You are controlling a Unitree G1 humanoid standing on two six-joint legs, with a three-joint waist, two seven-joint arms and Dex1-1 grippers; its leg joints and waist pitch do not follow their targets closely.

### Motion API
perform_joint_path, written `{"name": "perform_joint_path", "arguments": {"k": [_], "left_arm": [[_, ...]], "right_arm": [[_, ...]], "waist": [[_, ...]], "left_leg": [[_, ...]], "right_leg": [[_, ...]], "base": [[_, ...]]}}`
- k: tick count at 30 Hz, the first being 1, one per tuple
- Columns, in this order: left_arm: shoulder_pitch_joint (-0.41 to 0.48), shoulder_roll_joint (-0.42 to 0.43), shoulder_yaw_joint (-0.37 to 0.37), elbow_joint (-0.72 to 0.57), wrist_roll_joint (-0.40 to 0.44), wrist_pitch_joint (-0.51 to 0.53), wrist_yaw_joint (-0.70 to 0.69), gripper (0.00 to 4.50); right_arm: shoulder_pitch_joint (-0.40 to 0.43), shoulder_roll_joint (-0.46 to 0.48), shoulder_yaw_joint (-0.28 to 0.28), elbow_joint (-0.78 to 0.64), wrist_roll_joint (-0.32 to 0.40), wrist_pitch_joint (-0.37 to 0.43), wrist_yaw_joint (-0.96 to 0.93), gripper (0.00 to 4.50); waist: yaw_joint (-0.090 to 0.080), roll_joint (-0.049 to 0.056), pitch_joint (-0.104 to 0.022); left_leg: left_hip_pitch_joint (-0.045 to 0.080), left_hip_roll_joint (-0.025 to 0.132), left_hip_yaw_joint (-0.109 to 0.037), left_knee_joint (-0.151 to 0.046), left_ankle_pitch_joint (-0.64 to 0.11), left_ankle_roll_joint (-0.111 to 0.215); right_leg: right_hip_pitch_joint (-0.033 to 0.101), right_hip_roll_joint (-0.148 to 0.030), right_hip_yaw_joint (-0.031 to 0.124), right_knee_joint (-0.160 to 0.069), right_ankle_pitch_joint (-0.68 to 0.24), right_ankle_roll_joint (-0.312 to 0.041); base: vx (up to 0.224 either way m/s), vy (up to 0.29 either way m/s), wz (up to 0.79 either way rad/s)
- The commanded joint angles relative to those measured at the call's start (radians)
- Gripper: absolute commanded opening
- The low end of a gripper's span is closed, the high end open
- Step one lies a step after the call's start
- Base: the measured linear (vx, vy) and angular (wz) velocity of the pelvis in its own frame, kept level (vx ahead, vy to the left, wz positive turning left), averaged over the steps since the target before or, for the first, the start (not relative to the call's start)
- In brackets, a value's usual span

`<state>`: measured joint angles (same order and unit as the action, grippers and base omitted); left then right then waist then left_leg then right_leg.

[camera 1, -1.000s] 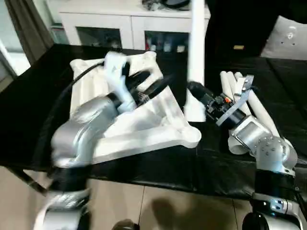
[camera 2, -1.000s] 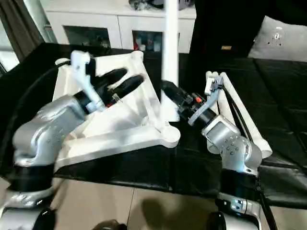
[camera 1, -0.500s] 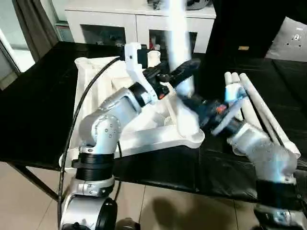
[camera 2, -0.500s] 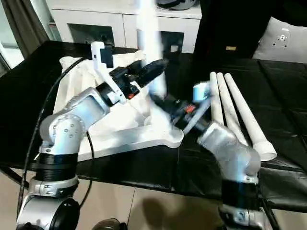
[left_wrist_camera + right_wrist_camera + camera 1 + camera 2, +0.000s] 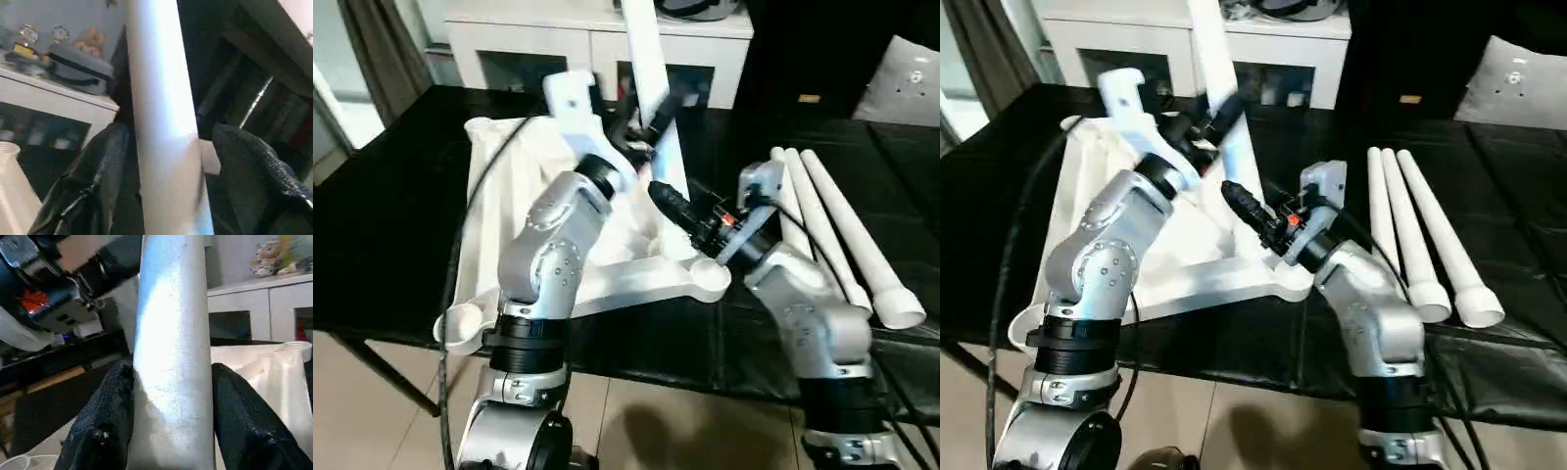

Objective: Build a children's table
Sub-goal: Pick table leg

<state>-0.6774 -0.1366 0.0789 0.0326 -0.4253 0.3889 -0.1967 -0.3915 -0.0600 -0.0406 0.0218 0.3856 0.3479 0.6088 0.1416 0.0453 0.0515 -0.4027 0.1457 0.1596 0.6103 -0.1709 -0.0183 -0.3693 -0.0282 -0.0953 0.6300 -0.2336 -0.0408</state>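
Tabletop (image 5: 509,196), white plastic, lies ribbed side up on the black table (image 5: 382,215). Three spare legs (image 5: 847,240) lie side by side to its right. Fourth leg (image 5: 646,69) stands tilted over the near-right area. Right tool (image 5: 168,396) is clenched around its lower shaft; left tool (image 5: 164,161) brackets it higher, fingers slightly apart. Likely light, stiff, slick; grip low near the socket end.
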Motion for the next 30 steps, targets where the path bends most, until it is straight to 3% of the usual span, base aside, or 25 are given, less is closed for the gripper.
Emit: {"name": "perform_joint_path", "arguments": {"k": [1,10,11,12,16,17,18,24,30], "left_arm": [[0.014,-0.064,-0.016,0.019,0.018,0.002,0.003,2.68],[0.025,-0.048,-0.051,0.031,-0.010,0.024,-0.017,1.98],[0.035,-0.047,-0.062,0.024,-0.021,0.038,-0.030,1.94],[0.044,-0.045,-0.073,0.016,-0.030,0.056,-0.045,1.91],[0.058,-0.030,-0.102,-0.002,-0.040,0.080,-0.084,1.89],[0.059,-0.023,-0.103,-0.006,-0.050,0.089,-0.099,2.40],[0.059,-0.021,-0.101,-0.007,-0.053,0.090,-0.103,2.53],[0.058,0.009,-0.100,-0.006,-0.049,0.089,-0.109,2.94],[0.060,0.020,-0.096,-0.004,-0.021,0.085,-0.109,3.31]], "right_arm": [[-0.008,0.008,0.011,-0.011,-0.008,-0.023,-0.003,1.89],[-0.010,-0.002,0.041,0.015,-0.032,-0.081,0.010,1.89],[-0.009,-0.005,0.047,0.014,-0.036,-0.085,0.017,1.89],[-0.008,-0.008,0.052,0.011,-0.040,-0.089,0.022,1.89],[-0.003,-0.014,0.058,0.007,-0.044,-0.095,0.028,1.89],[0.002,-0.018,0.060,0.005,-0.047,-0.099,0.032,1.89],[0.003,-0.020,0.061,0.005,-0.047,-0.101,0.033,1.89],[0.012,-0.034,0.073,0.012,-0.057,-0.121,0.042,1.89],[0.013,-0.037,0.076,0.020,-0.059,-0.135,0.043,1.89]], "waist": [[-0.003,-0.014,-0.072],[-0.005,-0.014,-0.071],[-0.004,-0.006,-0.072],[-0.005,-0.005,-0.073],[-0.005,-0.008,-0.073],[-0.006,-0.008,-0.072],[-0.005,-0.008,-0.072],[-0.006,-0.003,-0.070],[-0.005,-0.006,-0.071]], "left_leg": [[0.019,0.105,-0.043,-0.060,-0.083,0.098],[0.019,0.106,-0.042,-0.060,-0.095,0.095],[0.020,0.106,-0.043,-0.059,-0.093,0.092],[0.020,0.108,-0.044,-0.060,-0.095,0.093],[0.020,0.109,-0.044,-0.060,-0.093,0.099],[0.020,0.108,-0.043,-0.060,-0.099,0.099],[0.020,0.107,-0.043,-0.060,-0.106,0.099],[0.021,0.108,-0.045,-0.062,-0.123,0.090],[0.021,0.109,-0.045,-0.062,-0.116,0.094]], "right_leg": [[0.046,-0.149,0.077,-0.080,-0.024,-0.126],[0.045,-0.152,0.078,-0.080,-0.024,-0.134],[0.045,-0.151,0.078,-0.078,-0.021,-0.136],[0.044,-0.150,0.078,-0.078,-0.012,-0.136],[0.047,-0.153,0.079,-0.077,0.013,-0.143],[0.046,-0.151,0.079,-0.078,0.005,-0.143],[0.046,-0.151,0.079,-0.080,-0.009,-0.141],[0.045,-0.150,0.079,-0.081,-0.029,-0.141],[0.045,-0.150,0.079,-0.080,-0.017,-0.144]], "base": [[0.000,0.000,0.00],[0.000,0.000,0.00],[0.000,0.000,0.00],[0.000,0.000,0.00],[0.000,0.000,0.00],[0.000,0.000,0.00],[0.000,0.000,0.00],[0.000,0.000,0.00],[0.000,0.000,0.00]]}}
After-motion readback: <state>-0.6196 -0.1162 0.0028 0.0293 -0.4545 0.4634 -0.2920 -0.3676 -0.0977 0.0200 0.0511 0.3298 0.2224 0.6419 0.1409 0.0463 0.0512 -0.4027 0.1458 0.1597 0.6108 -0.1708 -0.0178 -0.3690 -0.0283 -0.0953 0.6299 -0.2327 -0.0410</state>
